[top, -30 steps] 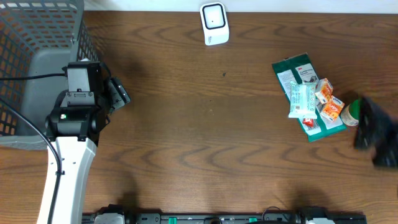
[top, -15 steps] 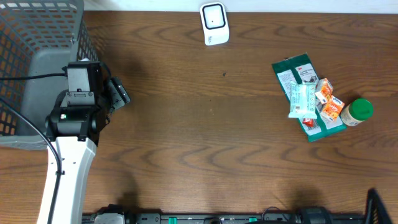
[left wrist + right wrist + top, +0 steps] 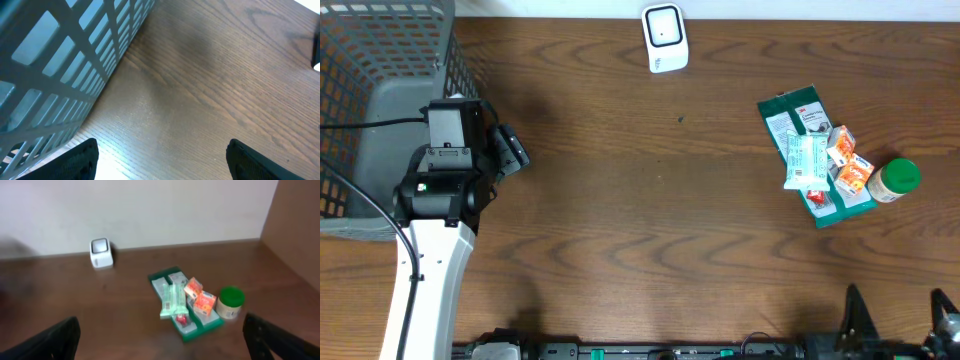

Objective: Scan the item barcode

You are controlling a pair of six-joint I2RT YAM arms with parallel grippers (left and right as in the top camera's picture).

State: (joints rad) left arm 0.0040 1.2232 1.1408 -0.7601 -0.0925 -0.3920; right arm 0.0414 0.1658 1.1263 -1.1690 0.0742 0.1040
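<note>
The items lie in a heap at the right of the table: a flat green pack (image 3: 798, 112), a pale green packet (image 3: 805, 160) across it, two small orange boxes (image 3: 850, 165) and a green-lidded jar (image 3: 895, 180). The right wrist view shows the same heap, with the jar (image 3: 230, 302) at its right. No barcode is legible on any of them. A white scanner (image 3: 664, 38) stands at the far edge. My right gripper (image 3: 898, 315) hangs open at the front edge, well short of the heap and holding nothing. My left gripper (image 3: 510, 150) is open and empty beside the basket.
A grey plastic basket (image 3: 380, 100) fills the far left corner, and its mesh wall (image 3: 65, 65) is close to my left fingers. Bare brown wood lies between the scanner (image 3: 101, 253) and the heap. A wall rises behind the table.
My right arm has pulled back from beside the jar at the right edge to the front edge of the table. The left arm and the items have not moved.
</note>
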